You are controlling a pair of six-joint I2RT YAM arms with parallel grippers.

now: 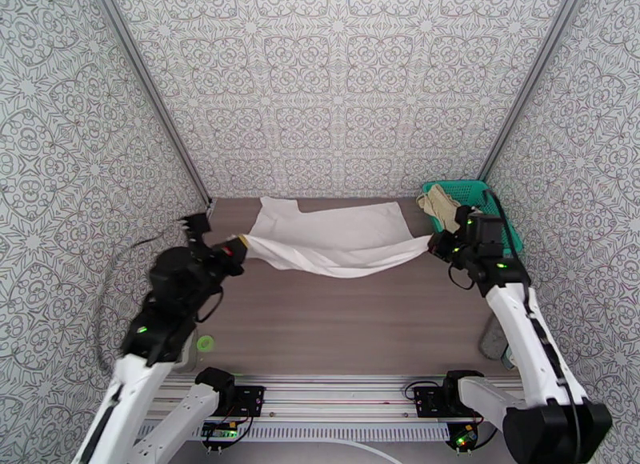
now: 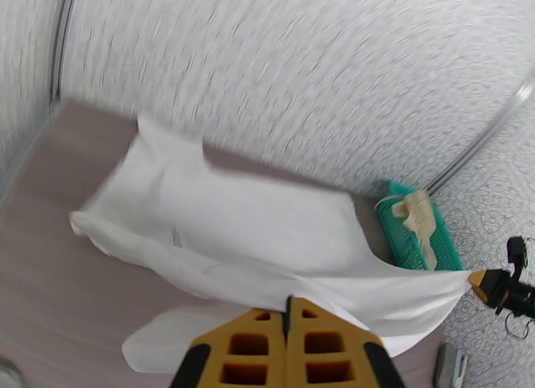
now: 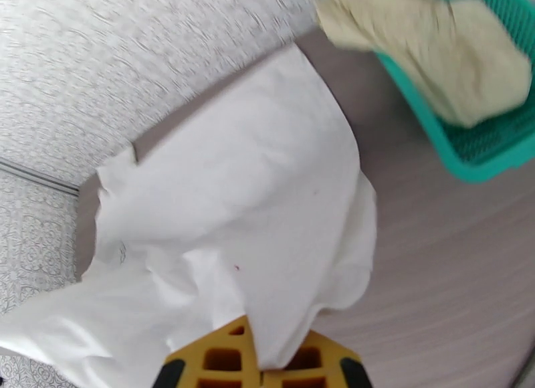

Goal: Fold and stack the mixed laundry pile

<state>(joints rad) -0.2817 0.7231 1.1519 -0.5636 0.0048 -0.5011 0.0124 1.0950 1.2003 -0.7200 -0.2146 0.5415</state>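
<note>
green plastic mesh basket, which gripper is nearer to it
Right. The right gripper sits just beside the green plastic mesh basket; the left gripper is far across the table.

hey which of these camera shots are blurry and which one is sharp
Top view: sharp, evenly lit, the T-shirt crisp. Left wrist view: wallpaper streaked by motion blur, basket soft. Right wrist view: shorts smeared, table grain streaked.

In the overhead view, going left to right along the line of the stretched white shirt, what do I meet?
left gripper → T-shirt → right gripper → basket
</note>
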